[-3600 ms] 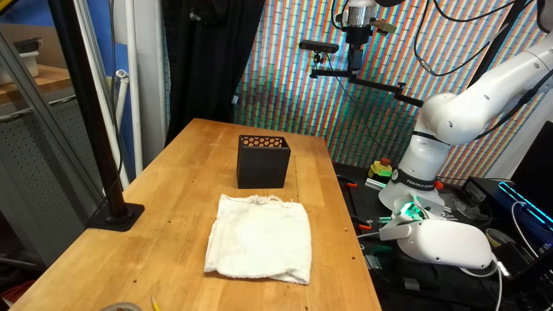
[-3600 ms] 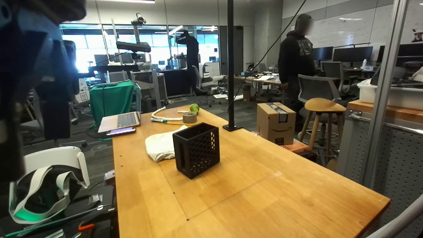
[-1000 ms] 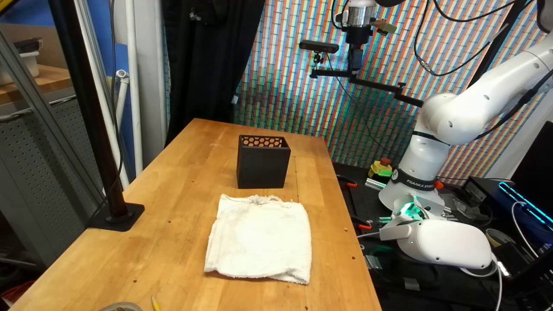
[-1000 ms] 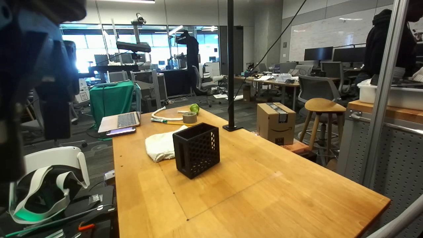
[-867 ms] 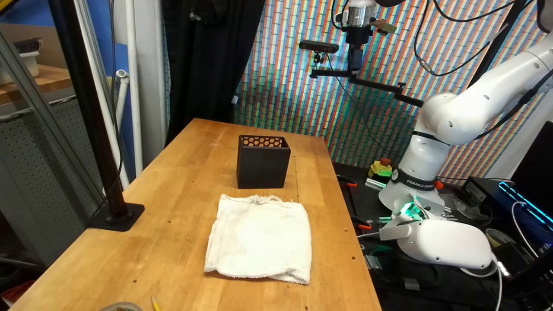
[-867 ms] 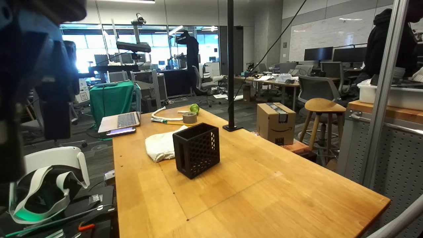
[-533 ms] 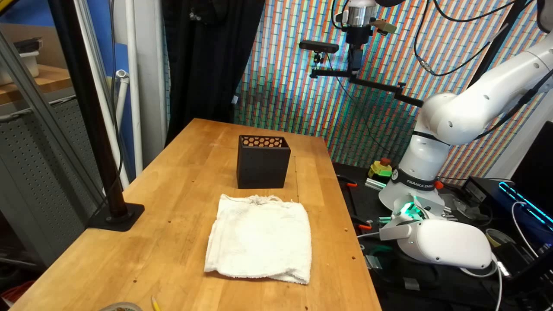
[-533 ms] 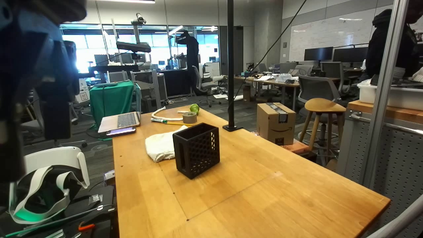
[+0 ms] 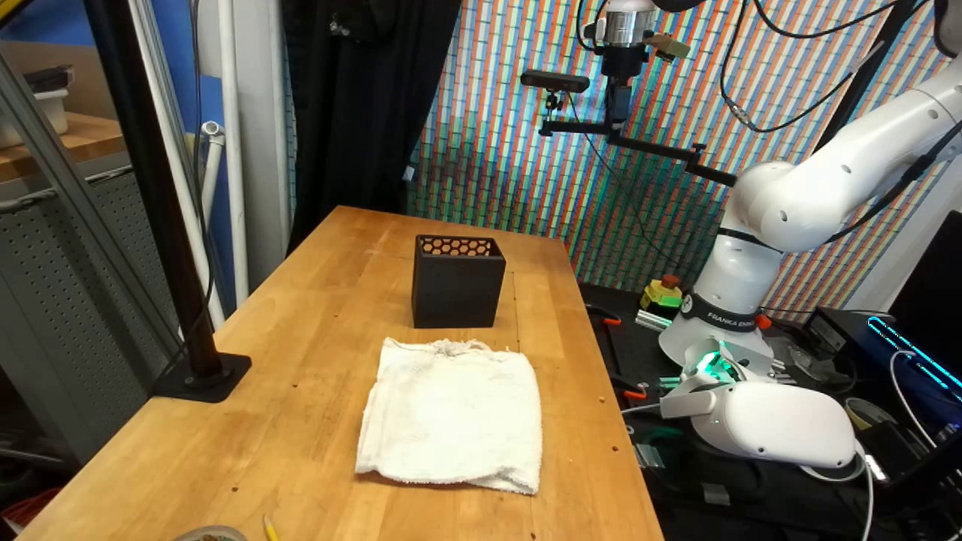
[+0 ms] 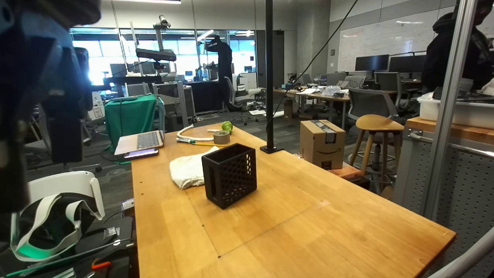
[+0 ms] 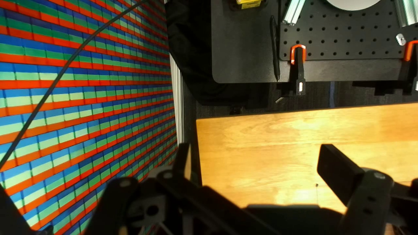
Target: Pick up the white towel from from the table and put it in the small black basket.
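The white towel [image 9: 455, 413] lies spread and wrinkled on the wooden table [image 9: 316, 361]. The small black basket [image 9: 457, 293] stands upright just beyond it, open at the top. From the opposite side, an exterior view has the basket [image 10: 230, 177] partly covering the towel [image 10: 186, 170]. My gripper [image 11: 256, 160] is open in the wrist view, its fingers wide apart with nothing between them. Below it, the wrist view takes in a bare end of the table [image 11: 254, 137]; towel and basket are outside that view. The gripper hangs high, away from both.
A black pole [image 10: 269, 77] rises from a base plate [image 9: 201, 377] at the table edge. A laptop [image 10: 144, 141], a tape roll [image 10: 221, 137] and a green object [image 10: 227, 126] sit at one table end. A white headset [image 9: 782, 424] and clamps [image 11: 297, 70] are beside the table.
A person in the background has moved to the right in an exterior view. The arm, the towel and the basket have not visibly moved.
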Robot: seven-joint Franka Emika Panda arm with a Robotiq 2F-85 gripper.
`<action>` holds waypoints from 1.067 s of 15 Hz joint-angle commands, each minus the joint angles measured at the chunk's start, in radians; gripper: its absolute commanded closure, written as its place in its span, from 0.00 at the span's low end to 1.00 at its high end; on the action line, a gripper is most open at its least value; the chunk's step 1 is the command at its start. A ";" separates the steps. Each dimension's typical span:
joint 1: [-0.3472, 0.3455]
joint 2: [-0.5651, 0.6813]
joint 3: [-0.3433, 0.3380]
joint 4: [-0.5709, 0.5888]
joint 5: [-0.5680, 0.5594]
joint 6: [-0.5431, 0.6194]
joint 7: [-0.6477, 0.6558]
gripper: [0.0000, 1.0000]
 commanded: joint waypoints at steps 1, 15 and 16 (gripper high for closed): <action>0.026 -0.019 0.000 -0.008 -0.002 -0.013 0.002 0.00; 0.495 -0.344 0.283 -0.204 0.346 0.012 -0.023 0.00; 0.534 -0.334 0.303 -0.200 0.387 0.032 -0.025 0.00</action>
